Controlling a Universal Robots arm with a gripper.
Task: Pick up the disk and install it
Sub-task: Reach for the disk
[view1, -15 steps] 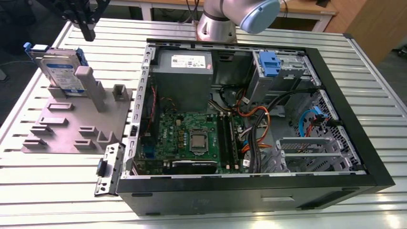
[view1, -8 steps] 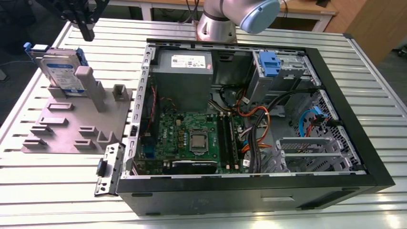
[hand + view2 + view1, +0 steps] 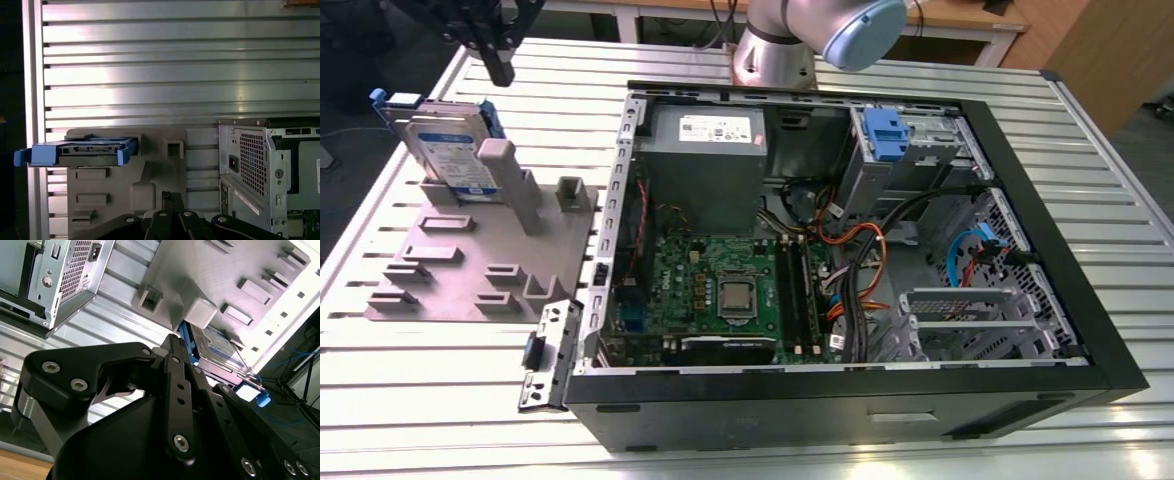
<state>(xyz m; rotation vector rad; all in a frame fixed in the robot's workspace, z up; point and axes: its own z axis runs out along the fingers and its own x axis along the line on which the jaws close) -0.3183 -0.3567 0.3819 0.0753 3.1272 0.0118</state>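
- The pincer (image 3: 499,72) hovered clenched and empty near the disk (image 3: 447,145).
- The disk stood on edge in a grey fixture (image 3: 460,275) on the counter (image 3: 427,400), beside the computer case (image 3: 854,395).

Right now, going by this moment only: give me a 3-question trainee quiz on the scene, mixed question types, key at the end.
1. What holds the disk beside the computer case?
2. True or false: the gripper grips the disk.
3. The rails framing the disk are: A red, B blue, C yellow.

Key:
1. The grey fixture; the disk stands on edge in it.
2. False; the gripper hangs clear of the disk.
3. B
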